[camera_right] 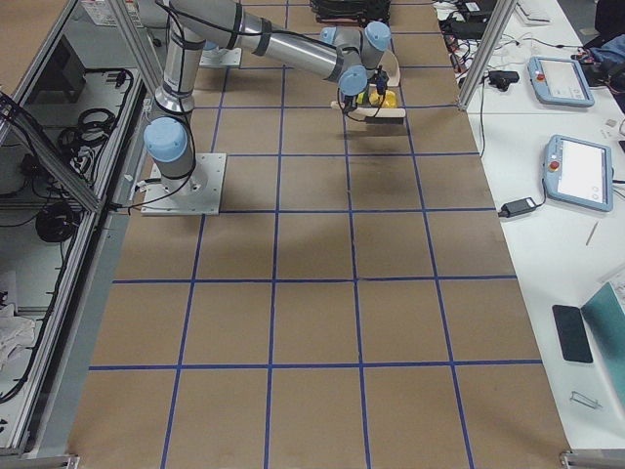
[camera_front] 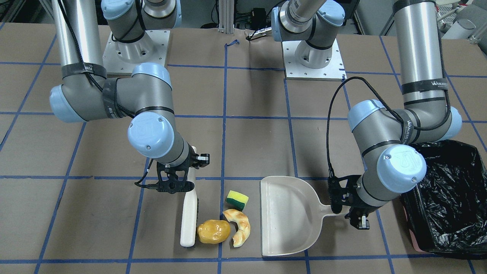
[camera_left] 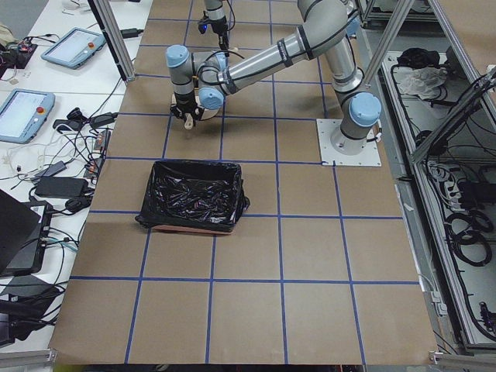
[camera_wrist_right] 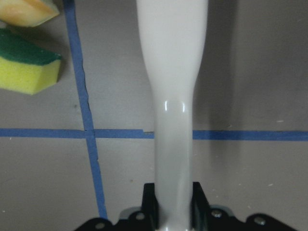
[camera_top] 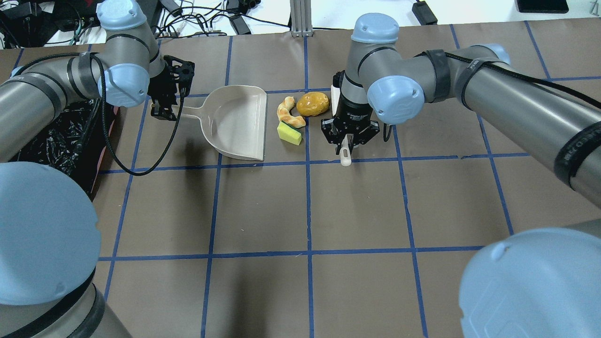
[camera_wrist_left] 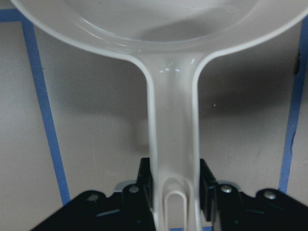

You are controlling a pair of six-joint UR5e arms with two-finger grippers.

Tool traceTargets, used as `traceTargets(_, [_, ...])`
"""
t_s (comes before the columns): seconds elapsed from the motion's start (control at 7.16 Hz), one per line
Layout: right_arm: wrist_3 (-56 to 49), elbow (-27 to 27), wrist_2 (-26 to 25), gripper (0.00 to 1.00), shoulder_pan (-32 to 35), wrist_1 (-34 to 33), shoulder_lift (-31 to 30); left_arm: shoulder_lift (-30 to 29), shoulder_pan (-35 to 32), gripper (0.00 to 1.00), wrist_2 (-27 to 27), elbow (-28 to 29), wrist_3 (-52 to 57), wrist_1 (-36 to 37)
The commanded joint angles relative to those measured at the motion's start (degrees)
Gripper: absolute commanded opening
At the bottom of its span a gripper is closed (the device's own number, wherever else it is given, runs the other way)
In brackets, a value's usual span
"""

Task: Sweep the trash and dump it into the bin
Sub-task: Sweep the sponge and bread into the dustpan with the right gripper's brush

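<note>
A beige dustpan (camera_front: 289, 217) is held by its handle in the left gripper (camera_front: 342, 209), whose jaws are seen in the left wrist view clamped on either side of the handle's end, with the pan's bowl stretching away ahead of the fingers. A white brush (camera_front: 189, 217) is gripped in the same fashion by the right gripper (camera_front: 179, 182): in the right wrist view the slim handle is pinched between the closed jaws and widens toward the head farther out. The trash is gathered on the brown table (camera_front: 258, 144) between the two tools, well clear of both sets of jaws. The yellow sponge (camera_front: 237, 199), its green backing partly upward, lies nearest the robot. The curved croissant (camera_front: 239, 225) is set just beyond it, and the glossy potato (camera_front: 213, 231) sits just beside the brush head, on its dark-bristled side; whether the two touch cannot be told. The dustpan's open mouth is turned toward the three items, and a narrow strip of bare table is left between its lip and the croissant. The bin (camera_front: 456, 182), lined with a crinkled black bag and showing a pink edge low on its side, stands on the robot's left, beyond the left gripper and apart from the dustpan. From the overhead view, the brush handle's tip is seen projecting past the right gripper toward the robot.
</note>
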Motion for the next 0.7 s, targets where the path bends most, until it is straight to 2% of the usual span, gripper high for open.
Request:
traceTargets(0.0, [4.42,-0.14,0.93,0.00,2.94,-0.12,0.45,-0.03,-0.03,0.00,0.00,0.03,-0.02,0.00])
traceTargets(0.28, [9.08,-0.32,2.68,0.00,6.02,-0.56,0.80,-0.03,-0.03,0.00,0.00,0.03,0.07,0.00])
traceTargets(0.56, [13.73,-4.68,5.14,0.00,8.65,-0.30,2.46,-0.03,-0.03,0.00,0.00,0.03,0.07,0.00])
